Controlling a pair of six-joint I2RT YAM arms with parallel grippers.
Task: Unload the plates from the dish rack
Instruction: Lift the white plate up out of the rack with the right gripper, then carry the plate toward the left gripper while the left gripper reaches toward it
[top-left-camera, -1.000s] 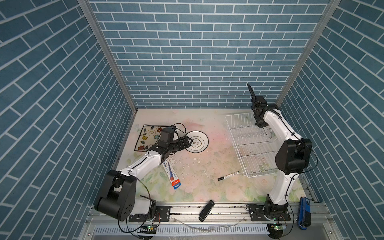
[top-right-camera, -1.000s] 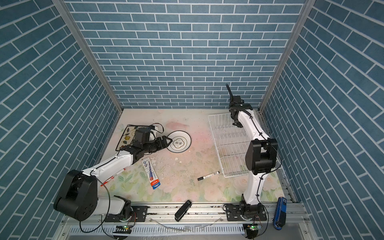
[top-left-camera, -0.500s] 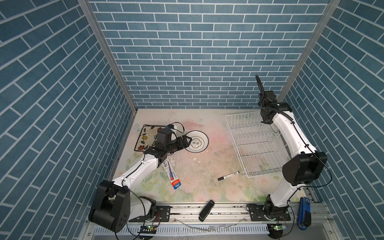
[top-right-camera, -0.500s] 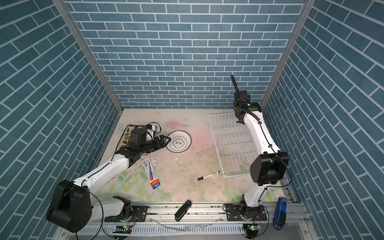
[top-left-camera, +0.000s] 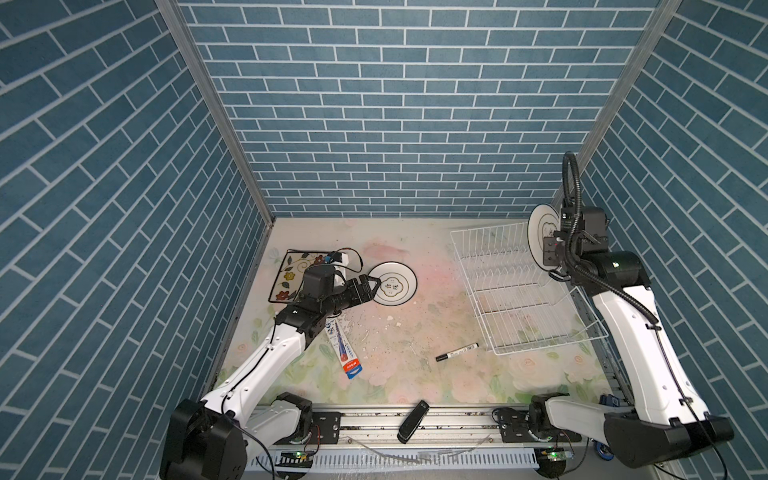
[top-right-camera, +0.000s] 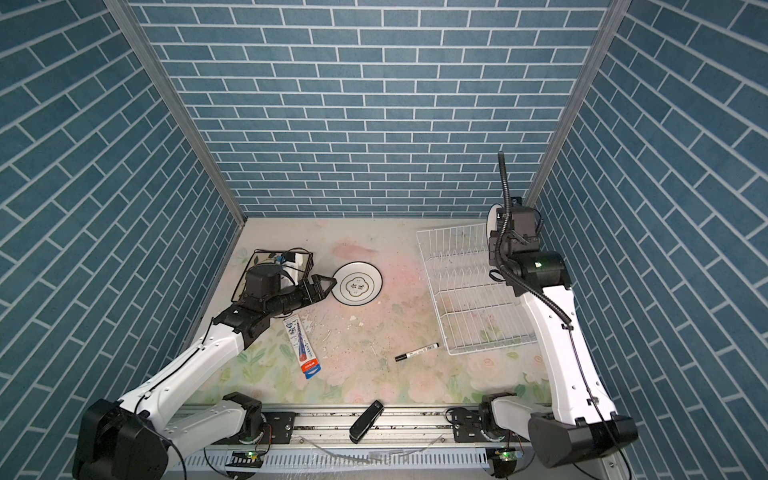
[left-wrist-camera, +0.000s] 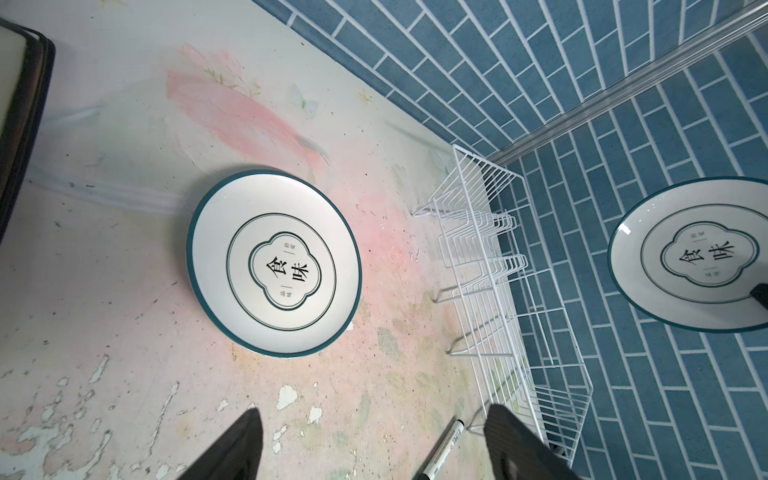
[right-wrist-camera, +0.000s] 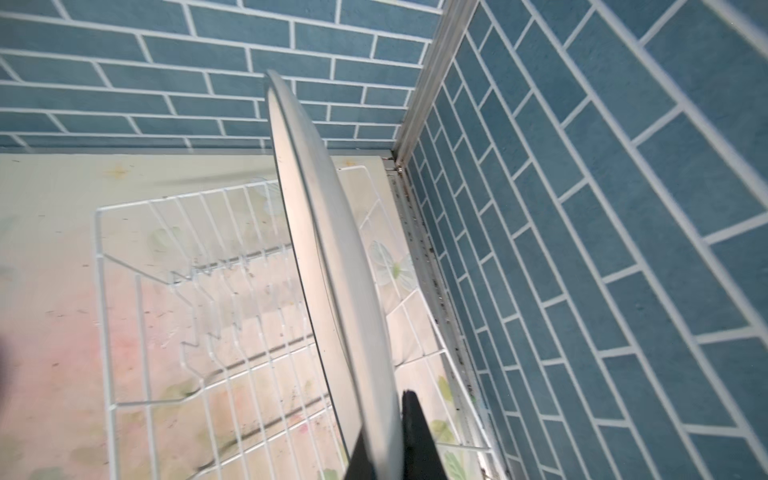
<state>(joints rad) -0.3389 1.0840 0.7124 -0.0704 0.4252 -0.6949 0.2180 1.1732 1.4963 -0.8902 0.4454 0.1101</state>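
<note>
Pincer on the right (right-wrist-camera: 384, 446), closed tight, grips a round white dark-rimmed plate (right-wrist-camera: 324, 249) on edge above the far right corner of the white wire dish rack (top-left-camera: 486, 227). Pincer on the left (top-left-camera: 371, 286), spread wide and holding nothing, hovers beside a matching round plate (top-left-camera: 392, 284) lying flat on the table (top-left-camera: 415, 332).

— What lies on the pale floral-print tabletop (top-left-camera: 415, 386)?
— A flat white and blue tube with a red end (top-left-camera: 344, 355), its red end toward the front edge.
— Anything else?
— To its right in both top views, well apart, a black marker pen with a white barrel (top-left-camera: 457, 352), lying slanted. White chipped flakes (left-wrist-camera: 286, 397) are scattered near the tube.
— And at the front?
— A black oblong device (top-left-camera: 412, 422) rests across the grey metal rail (top-left-camera: 457, 423). Blue brick-pattern walls (top-left-camera: 395, 124) close three sides.
</note>
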